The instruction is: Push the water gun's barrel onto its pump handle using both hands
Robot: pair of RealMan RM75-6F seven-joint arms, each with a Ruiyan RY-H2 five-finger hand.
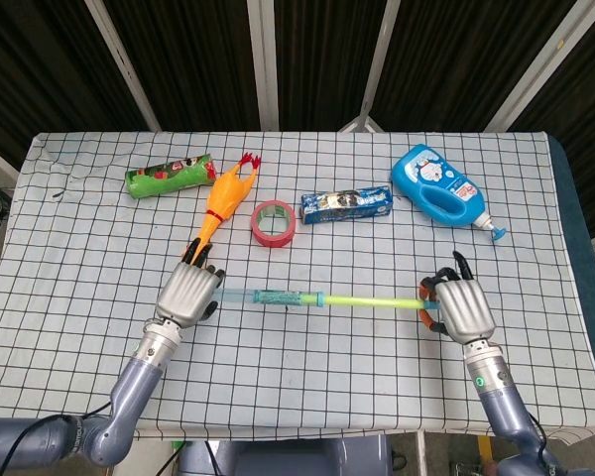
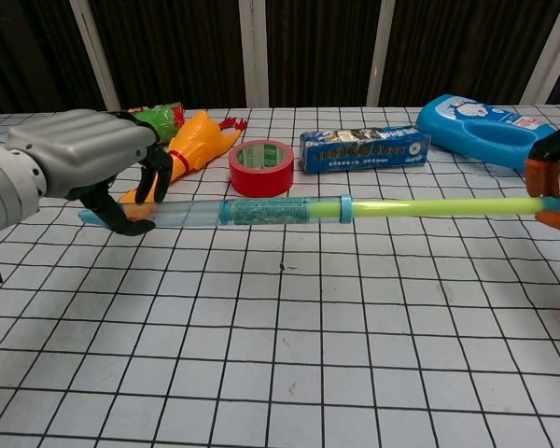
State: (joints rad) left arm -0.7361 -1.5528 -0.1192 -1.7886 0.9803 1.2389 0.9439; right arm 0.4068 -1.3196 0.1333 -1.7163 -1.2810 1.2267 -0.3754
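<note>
The water gun lies across the checked table, held off it a little. Its clear blue barrel [image 1: 273, 297] [image 2: 261, 211] is gripped at the left end by my left hand [image 1: 188, 294] [image 2: 84, 163]. A yellow-green pump rod [image 1: 372, 301] [image 2: 439, 206] runs out of the barrel's blue collar to the right. My right hand [image 1: 455, 307] [image 2: 558, 159] holds the blue pump handle [image 1: 429, 294] [image 2: 549, 194] at the rod's end; in the chest view only its fingertips show at the frame edge.
Behind the gun lie an orange rubber chicken [image 1: 224, 203], a red tape roll [image 1: 274, 222], a blue snack packet [image 1: 345, 204], a green packet [image 1: 169, 176] and a blue bottle [image 1: 440, 185]. The table's front edge is close to both forearms.
</note>
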